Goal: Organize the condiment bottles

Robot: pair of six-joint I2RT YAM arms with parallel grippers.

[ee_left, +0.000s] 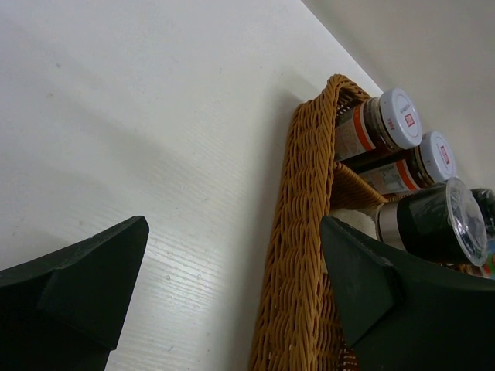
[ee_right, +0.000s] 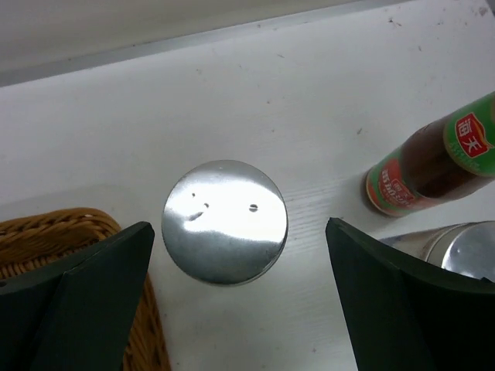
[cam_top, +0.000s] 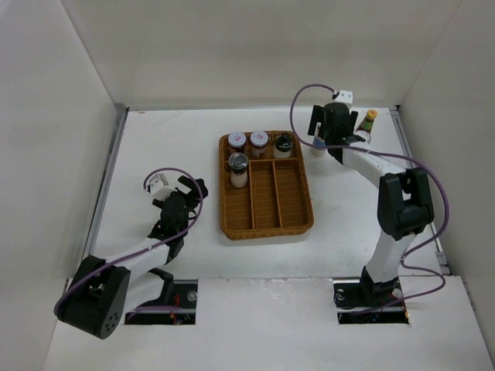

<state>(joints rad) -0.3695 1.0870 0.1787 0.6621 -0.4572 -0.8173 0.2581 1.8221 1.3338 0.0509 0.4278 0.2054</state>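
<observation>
The wicker tray (cam_top: pixel 267 209) holds three short lidded jars (cam_top: pixel 258 141) along its far end and a white cylinder (cam_top: pixel 238 168) just in front of them. Right of the tray, a silver-topped cylinder (ee_right: pixel 224 222) stands on the table, and my right gripper (ee_right: pixel 240 255) hovers open above it with a finger on each side, not touching. The dark sauce bottle (ee_right: pixel 433 158) and another silver top (ee_right: pixel 464 247) are close by on the right. My left gripper (ee_left: pixel 232 263) is open and empty at the tray's left rim (ee_left: pixel 302 255), with the jars (ee_left: pixel 387 124) beyond.
White walls enclose the table on three sides, and the back wall is close behind the right gripper (cam_top: pixel 329 133). Two of the tray's three long near compartments (cam_top: pixel 271 197) hold nothing. The left gripper (cam_top: pixel 186 197) sits low, left of the tray.
</observation>
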